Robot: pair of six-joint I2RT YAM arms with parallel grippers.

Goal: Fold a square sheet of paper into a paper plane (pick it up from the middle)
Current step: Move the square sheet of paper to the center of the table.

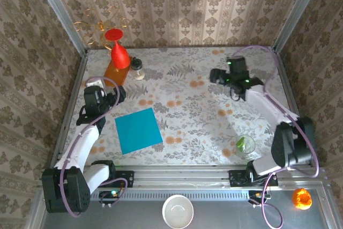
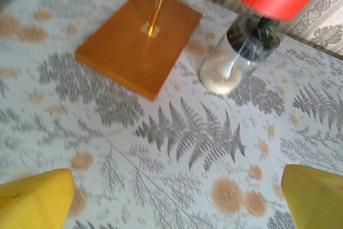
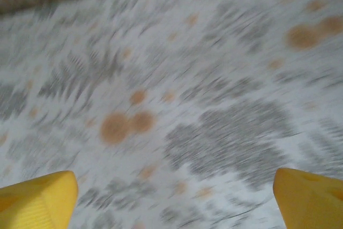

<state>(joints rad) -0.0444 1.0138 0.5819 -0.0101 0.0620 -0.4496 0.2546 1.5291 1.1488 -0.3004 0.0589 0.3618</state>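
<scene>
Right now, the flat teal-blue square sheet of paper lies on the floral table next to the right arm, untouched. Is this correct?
Not quite: the teal-blue square sheet of paper lies next to the left arm, not the right. The top external view shows it, flat on the floral table and untouched.

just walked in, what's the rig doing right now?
Folding has not begun. The square sheet of paper lies flat and uncreased on the table, just right of the left arm. The left end effector is open and empty, facing the orange board and a small jar. The right end effector is also open and empty, over the far right of the table; its wrist view is blurred.
</scene>
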